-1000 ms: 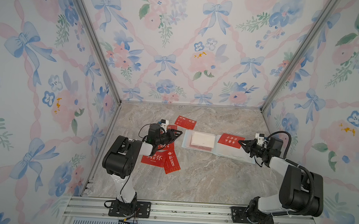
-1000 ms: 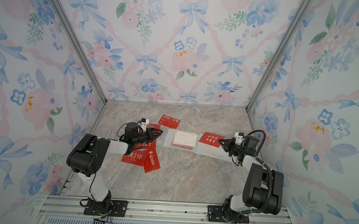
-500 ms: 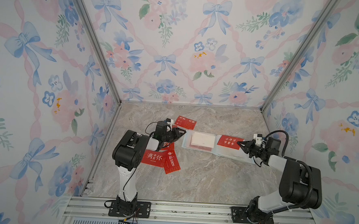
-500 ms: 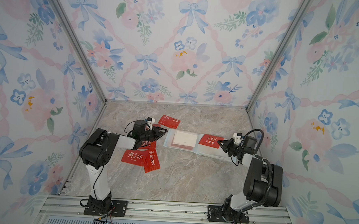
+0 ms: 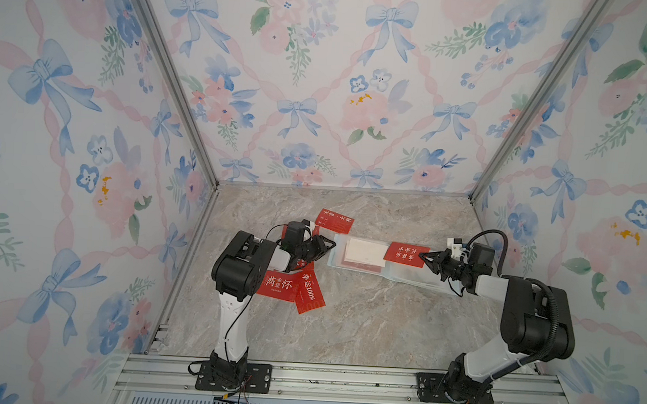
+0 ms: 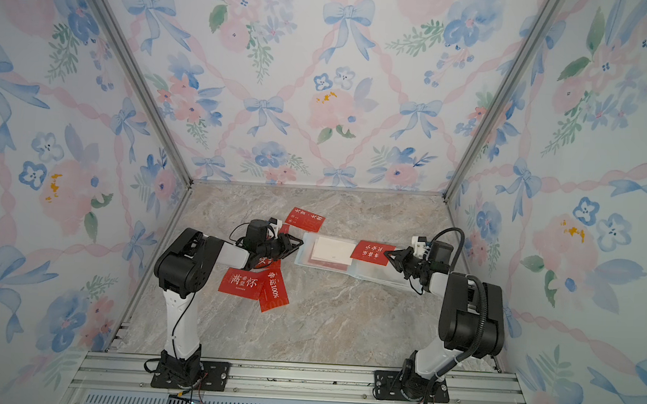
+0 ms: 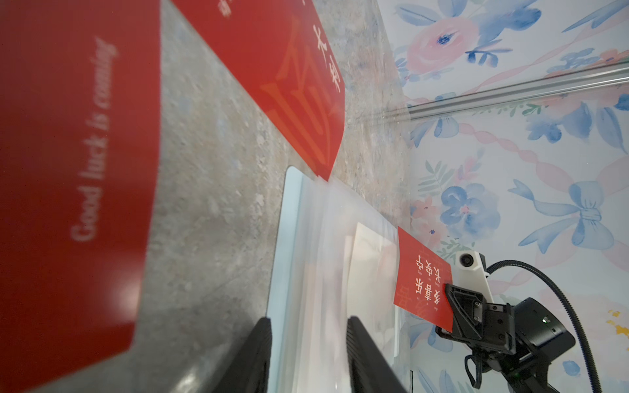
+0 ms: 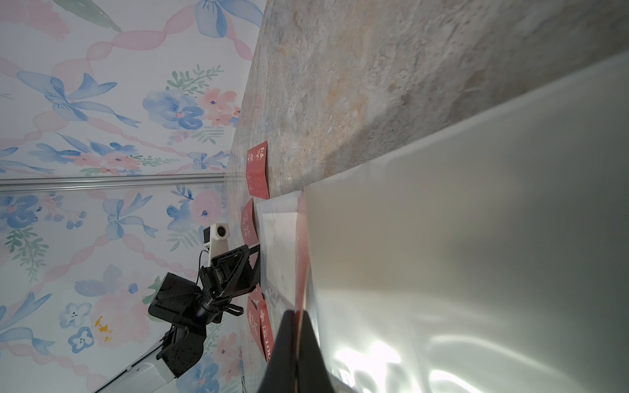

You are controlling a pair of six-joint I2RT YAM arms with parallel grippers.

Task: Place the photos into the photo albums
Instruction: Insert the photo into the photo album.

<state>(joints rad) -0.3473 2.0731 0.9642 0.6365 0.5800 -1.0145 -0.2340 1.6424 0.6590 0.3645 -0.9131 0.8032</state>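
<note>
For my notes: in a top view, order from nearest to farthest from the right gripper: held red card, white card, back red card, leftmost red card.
1. Held red card: in the right gripper.
2. White card: on the open album.
3. Back red card: behind the album's left end.
4. Leftmost red card: far left, toward the front.

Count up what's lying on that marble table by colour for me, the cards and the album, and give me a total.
Red cards: 6, one partly covered, one dim behind a clear sleeve
Whitish card: 1
Pale-blue album: 1
Total: 8
</note>
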